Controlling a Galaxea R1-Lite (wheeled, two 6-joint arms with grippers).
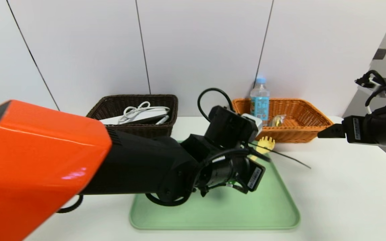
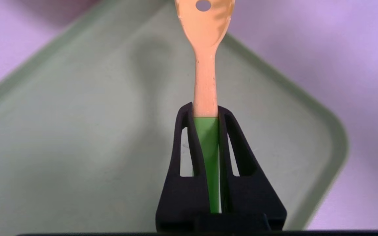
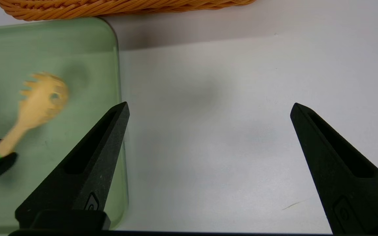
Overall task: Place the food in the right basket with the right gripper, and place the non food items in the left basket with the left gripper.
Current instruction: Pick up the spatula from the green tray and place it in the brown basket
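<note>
My left gripper (image 2: 205, 109) is shut on the green handle of the yellow pasta spoon (image 2: 205, 65), which hangs a little above the green tray (image 2: 77, 131). The spoon's pronged head (image 1: 266, 144) pokes out past my left wrist toward the orange-tan basket (image 1: 300, 132). That basket holds the water bottle (image 1: 259, 102) and the wrapped snack (image 1: 276, 120). The dark brown basket (image 1: 169, 125) holds the white power strip (image 1: 139, 113) with its coiled cord. I cannot make out the marker. My right gripper (image 3: 210, 106) hangs open and empty over the white table beside the tray.
The green tray (image 1: 219, 211) lies in the middle of the white table (image 1: 347, 194), with both baskets behind it against the white wall. My orange left arm (image 1: 39, 160) fills the near left of the head view.
</note>
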